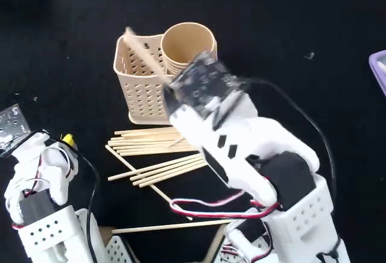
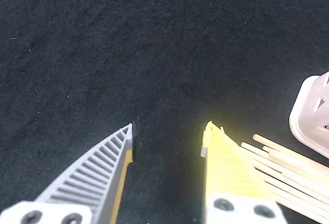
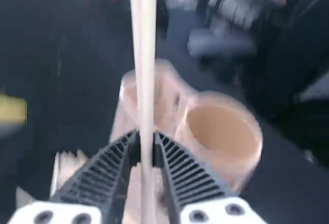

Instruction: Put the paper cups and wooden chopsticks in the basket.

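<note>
Basket (image 1: 142,94) holds paper cups (image 1: 187,46); right tool (image 3: 145,139) grips chopstick (image 3: 143,54).

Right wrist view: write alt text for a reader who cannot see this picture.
The right gripper is shut on a wooden chopstick that sticks out past its tips. Beyond are a pale basket and a brown paper cup.

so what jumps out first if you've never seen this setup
The right gripper clamps a wooden chopstick over the beige basket, with stacked paper cups in it. A loose pile of chopsticks lies on the black table beside the basket.
</note>
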### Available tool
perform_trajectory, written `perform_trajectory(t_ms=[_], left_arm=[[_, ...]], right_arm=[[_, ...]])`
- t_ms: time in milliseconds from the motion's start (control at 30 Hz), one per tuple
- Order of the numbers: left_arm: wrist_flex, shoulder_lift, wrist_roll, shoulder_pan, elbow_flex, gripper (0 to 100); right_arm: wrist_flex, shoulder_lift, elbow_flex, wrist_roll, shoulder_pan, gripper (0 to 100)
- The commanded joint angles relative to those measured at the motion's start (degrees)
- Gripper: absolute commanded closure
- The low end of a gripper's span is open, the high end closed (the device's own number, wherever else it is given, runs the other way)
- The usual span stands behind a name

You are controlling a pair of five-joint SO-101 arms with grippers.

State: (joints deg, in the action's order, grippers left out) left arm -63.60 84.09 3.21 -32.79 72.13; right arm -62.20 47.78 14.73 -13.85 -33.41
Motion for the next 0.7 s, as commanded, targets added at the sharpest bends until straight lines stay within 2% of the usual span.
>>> perform_trajectory(t_ms=[0, 133, 267, 500, 667], left_arm=[[1.14, 0.09, 0.44, 0.48, -0.4, 78], [1.14, 0.09, 0.44, 0.48, -0.4, 78], [1.14, 0.09, 0.44, 0.48, -0.4, 78], [1.14, 0.09, 0.44, 0.48, -0.4, 78], [1.14, 0.09, 0.44, 0.48, -0.4, 78]], right_arm=[[14.95, -4.88, 0.57, 6.15, -0.79, 98.8], [28.75, -9.98, 0.66, 10.81, -0.79, 98.7], [38.33, -15.16, 0.92, 11.25, -0.79, 98.7], [45.98, -21.85, 0.92, 11.25, -0.79, 98.7], [46.24, -28.26, 1.01, 10.99, -0.53, 98.7]])
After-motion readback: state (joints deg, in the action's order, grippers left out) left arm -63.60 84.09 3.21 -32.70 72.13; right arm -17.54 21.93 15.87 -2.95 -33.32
